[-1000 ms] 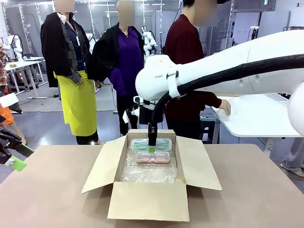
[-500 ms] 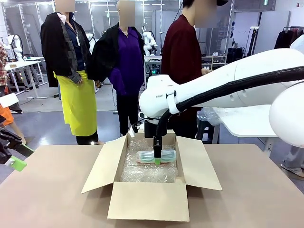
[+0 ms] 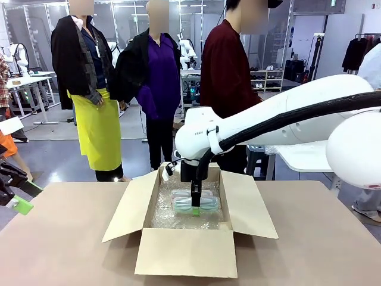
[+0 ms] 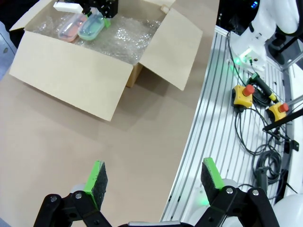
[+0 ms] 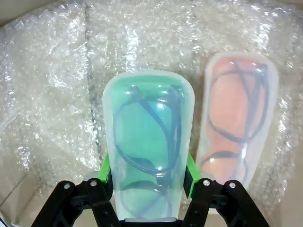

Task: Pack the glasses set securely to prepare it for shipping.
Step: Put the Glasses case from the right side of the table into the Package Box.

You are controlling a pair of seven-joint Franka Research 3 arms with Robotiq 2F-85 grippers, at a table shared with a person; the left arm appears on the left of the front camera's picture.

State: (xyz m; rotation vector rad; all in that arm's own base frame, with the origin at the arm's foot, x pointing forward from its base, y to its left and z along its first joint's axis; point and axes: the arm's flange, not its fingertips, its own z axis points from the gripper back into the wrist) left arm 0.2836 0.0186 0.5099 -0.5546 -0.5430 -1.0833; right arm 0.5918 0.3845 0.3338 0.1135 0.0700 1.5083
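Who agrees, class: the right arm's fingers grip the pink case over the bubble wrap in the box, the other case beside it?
Wrong colour: the right wrist view shows the fingers gripping the mint green case over the bubble wrap in the box, the pink case beside it.

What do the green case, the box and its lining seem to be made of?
The green case looks like glossy translucent plastic: the spectacles show through and light glints on it. The box seems matte brown cardboard, with creased flaps. The lining looks like clear bubble wrap, probably thin plastic film: small bubbles, crinkly shine.
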